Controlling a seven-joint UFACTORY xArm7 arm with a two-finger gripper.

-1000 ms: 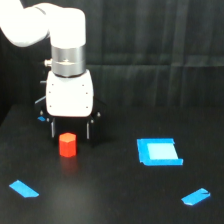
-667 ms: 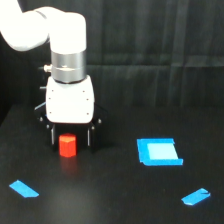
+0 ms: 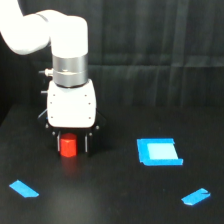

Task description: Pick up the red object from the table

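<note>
Jaws first: two dark fingers hang below the white gripper (image 3: 73, 143) body, one on each side of the red object (image 3: 68, 146), standing apart with the block between them. The pads do not yet both press on the block's sides; the fingers are dark against a dark ground, but a clear gap shows between the block and the right finger. I would call them spread, not clenched, but that is a judgement.

Between those fingers the red object sits upright on the table (image 3: 115, 195), its base apparently on the black surface, its top just below the white body and the whole block in view. It does not look lifted.

Above the fingers, the white gripper housing joins a grey metal collar and then the white xArm6 arm (image 3: 45, 32), which bends off toward the exterior view's upper left.

Farther out lie a blue square (image 3: 159, 151) to the exterior view's right of the gripper, a blue tape strip (image 3: 23, 188) at lower left and another blue strip (image 3: 196, 196) at lower right, all well apart from the block.

As to progress, the approach and descent look done; closing on the block and raising it remain.
</note>
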